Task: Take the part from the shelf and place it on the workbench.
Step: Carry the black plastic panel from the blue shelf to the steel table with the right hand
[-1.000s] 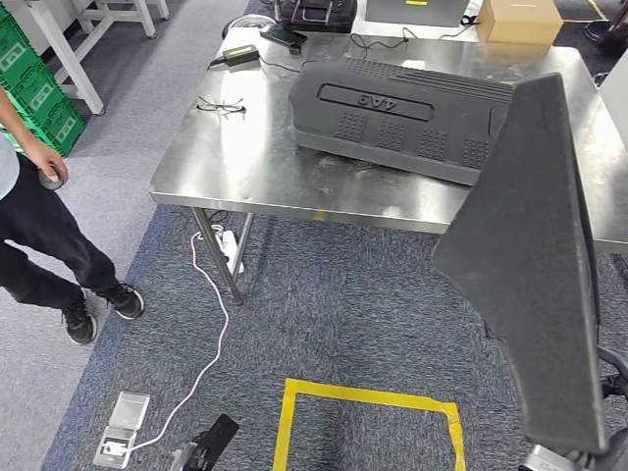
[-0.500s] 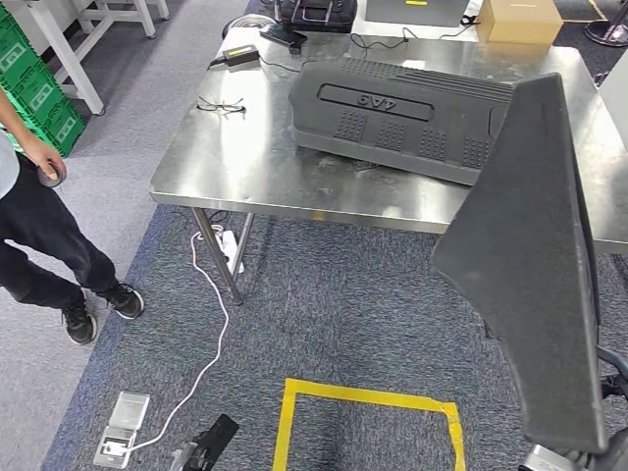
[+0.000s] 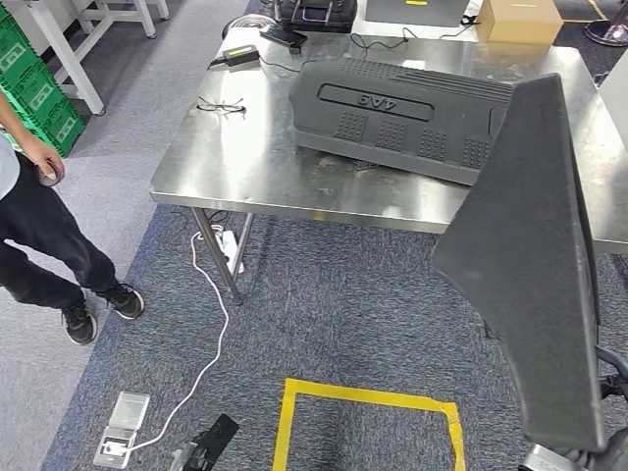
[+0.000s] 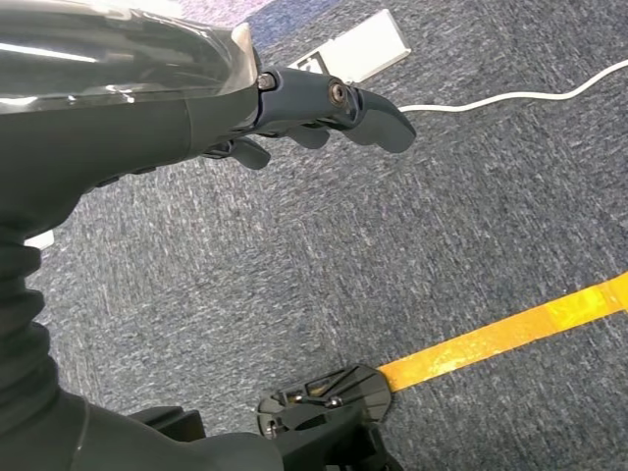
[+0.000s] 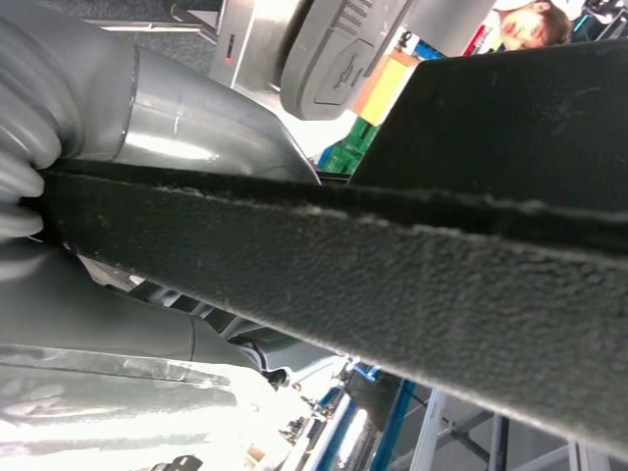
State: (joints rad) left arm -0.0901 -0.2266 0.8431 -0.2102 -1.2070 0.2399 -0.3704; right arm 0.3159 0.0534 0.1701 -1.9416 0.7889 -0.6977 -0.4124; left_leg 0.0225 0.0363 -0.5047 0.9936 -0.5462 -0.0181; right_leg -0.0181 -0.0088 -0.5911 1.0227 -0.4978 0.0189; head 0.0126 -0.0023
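Left hand (image 4: 326,108) hanging low over the carpet, fingers loosely extended and apart, nothing in them. Right hand (image 5: 111,211) clamped around the edge of the dark panel (image 3: 541,255), thumb on one face and palm on the other, holding it upright at the robot's right side.

Head view: high on the body, facing forward and down at the workbench (image 3: 244,157) and carpet. Left wrist view: close behind the left hand (image 4: 296,108), facing the carpet; shares the yellow tape (image 3: 366,397). Right wrist view: pressed against the part (image 5: 415,285).
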